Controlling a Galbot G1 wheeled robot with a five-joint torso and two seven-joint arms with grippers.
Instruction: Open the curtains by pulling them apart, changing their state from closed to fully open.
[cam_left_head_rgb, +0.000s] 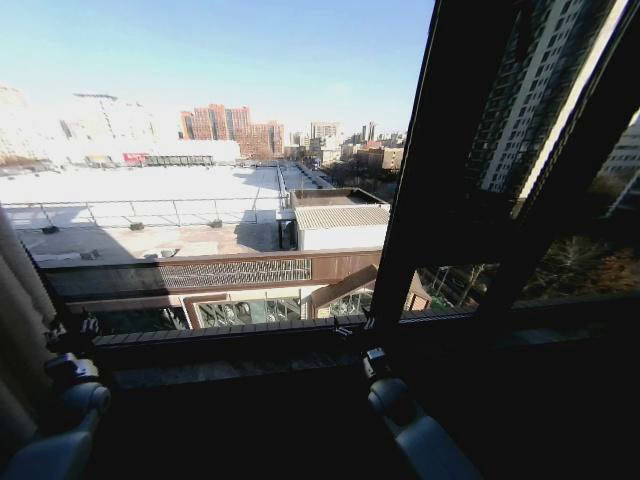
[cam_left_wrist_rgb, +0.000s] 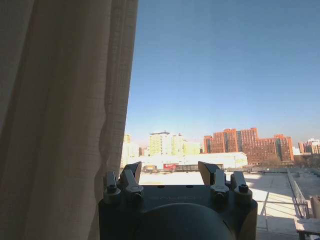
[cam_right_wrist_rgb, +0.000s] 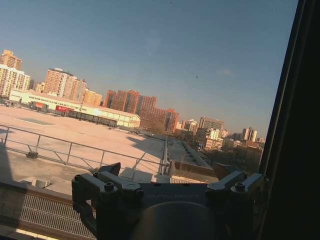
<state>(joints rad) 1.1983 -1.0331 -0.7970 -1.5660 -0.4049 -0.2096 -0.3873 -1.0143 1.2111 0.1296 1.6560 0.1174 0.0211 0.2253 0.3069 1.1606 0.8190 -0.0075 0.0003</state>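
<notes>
The curtains show as one bunched cream-beige panel (cam_left_head_rgb: 14, 318) at the far left edge of the window in the head view. In the left wrist view its long pleats (cam_left_wrist_rgb: 65, 120) hang right beside my left gripper (cam_left_wrist_rgb: 170, 173), which is open with only sky and buildings between its fingers. The fabric does not sit between them. My left arm (cam_left_head_rgb: 62, 400) is low at the left, next to the bunched panel. The right gripper (cam_right_wrist_rgb: 169, 176) is open too, holding nothing and facing the bare glass. My right arm (cam_left_head_rgb: 402, 420) rests low at the centre.
A wide dark window frame bar (cam_left_head_rgb: 450, 150) slants up right of centre; it also borders the right wrist view as a dark frame edge (cam_right_wrist_rgb: 296, 125). The dark sill (cam_left_head_rgb: 230, 345) runs across in front of both arms. Rooftops and city buildings lie beyond the glass.
</notes>
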